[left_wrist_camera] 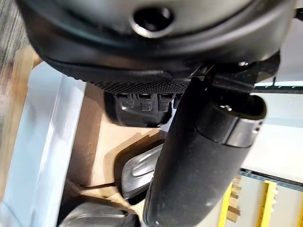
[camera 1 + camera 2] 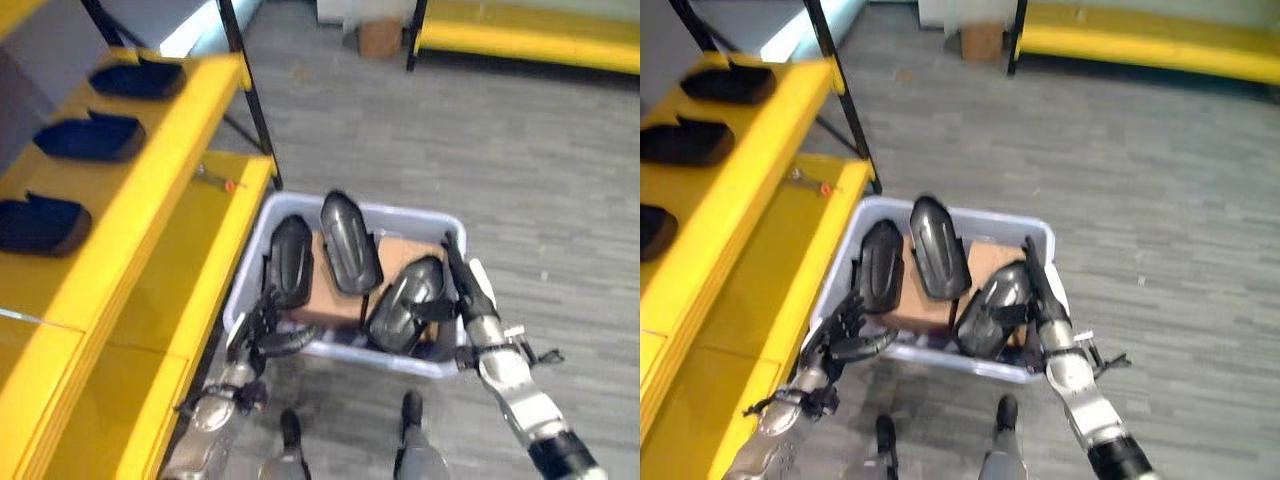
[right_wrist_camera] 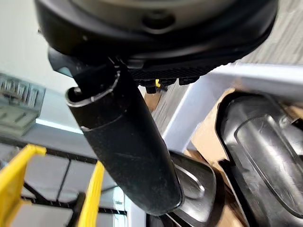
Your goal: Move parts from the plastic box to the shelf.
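A pale plastic box [image 2: 400,213] stands on the floor beside the yellow shelf [image 2: 150,185]. Three black moulded parts lean inside it on a brown cardboard piece [image 2: 403,256]: a left part [image 2: 291,260], a middle part [image 2: 350,243] and a right part [image 2: 408,295]. My left hand [image 2: 262,322] is at the box's near left corner, open with spread fingers just below the left part. My right hand [image 2: 466,287] is open, its straight fingers lying along the box's right rim beside the right part [image 3: 265,146]. Neither hand holds anything.
Three more black parts [image 2: 88,137] lie in a row on the shelf's upper level. A small red-tipped item [image 2: 228,184] sits on the lower level. Grey floor stretches beyond the box, with a cardboard box [image 2: 380,38] and another yellow shelf [image 2: 530,38] at the far end.
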